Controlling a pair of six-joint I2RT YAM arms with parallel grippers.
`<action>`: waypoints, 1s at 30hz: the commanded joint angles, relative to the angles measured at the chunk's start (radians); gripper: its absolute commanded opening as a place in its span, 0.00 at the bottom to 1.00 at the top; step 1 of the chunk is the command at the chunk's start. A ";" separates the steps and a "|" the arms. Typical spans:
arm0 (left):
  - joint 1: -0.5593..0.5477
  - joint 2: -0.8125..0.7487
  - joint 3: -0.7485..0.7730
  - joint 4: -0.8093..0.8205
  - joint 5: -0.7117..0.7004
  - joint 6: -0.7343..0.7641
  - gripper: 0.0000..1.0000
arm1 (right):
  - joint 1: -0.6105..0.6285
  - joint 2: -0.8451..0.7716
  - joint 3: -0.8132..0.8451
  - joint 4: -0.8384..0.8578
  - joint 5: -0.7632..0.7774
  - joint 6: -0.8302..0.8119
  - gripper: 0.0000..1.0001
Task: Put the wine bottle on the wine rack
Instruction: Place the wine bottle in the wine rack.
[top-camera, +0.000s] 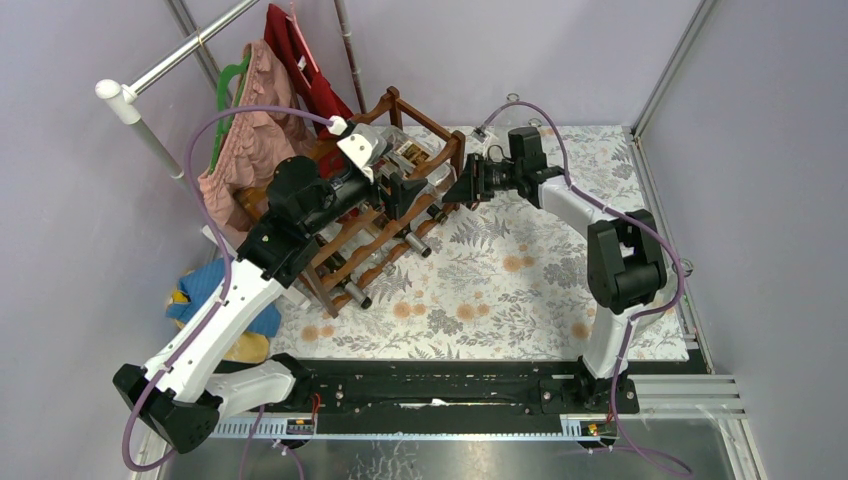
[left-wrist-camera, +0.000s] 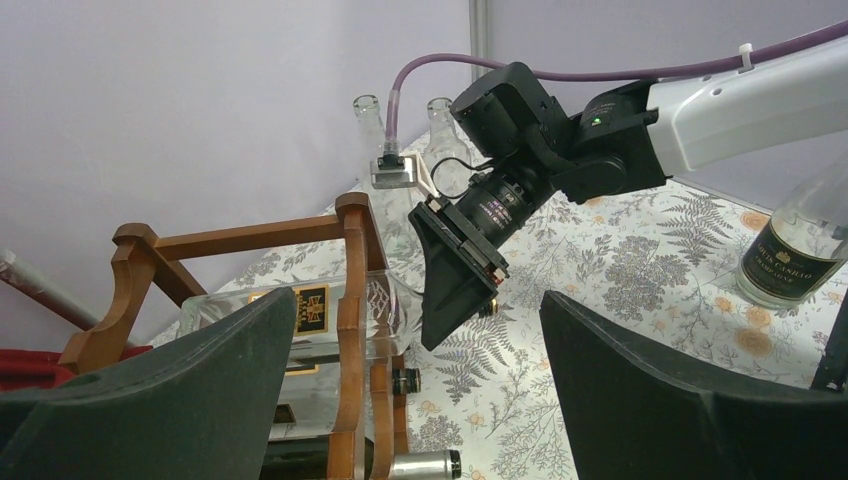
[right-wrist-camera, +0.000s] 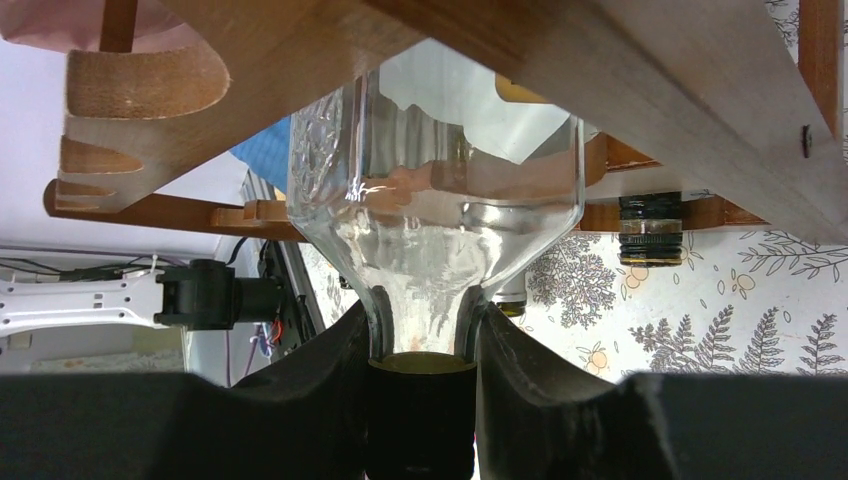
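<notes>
The wine rack of dark reddish-brown wood stands at the table's back left; it also shows in the left wrist view and in the right wrist view. A clear wine bottle with a black and gold label lies in the rack's top tier, neck towards the right. My right gripper is shut on its neck just above the dark cap, at the rack's right end. My left gripper is open and empty, hovering over the rack's top.
Other bottles lie in the lower tiers, caps pointing out. A labelled bottle stands on the floral table cloth, and two clear bottles stand at the back. Clothes hang left of the rack.
</notes>
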 joint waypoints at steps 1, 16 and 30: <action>0.010 -0.010 -0.006 0.062 0.013 -0.011 0.99 | 0.023 -0.041 0.084 0.150 -0.015 -0.047 0.00; 0.014 -0.001 -0.007 0.062 0.014 -0.013 0.99 | 0.047 -0.030 0.073 0.261 0.021 -0.038 0.00; 0.023 0.023 -0.006 0.061 0.014 -0.014 0.99 | 0.070 -0.023 0.078 0.265 0.093 -0.083 0.00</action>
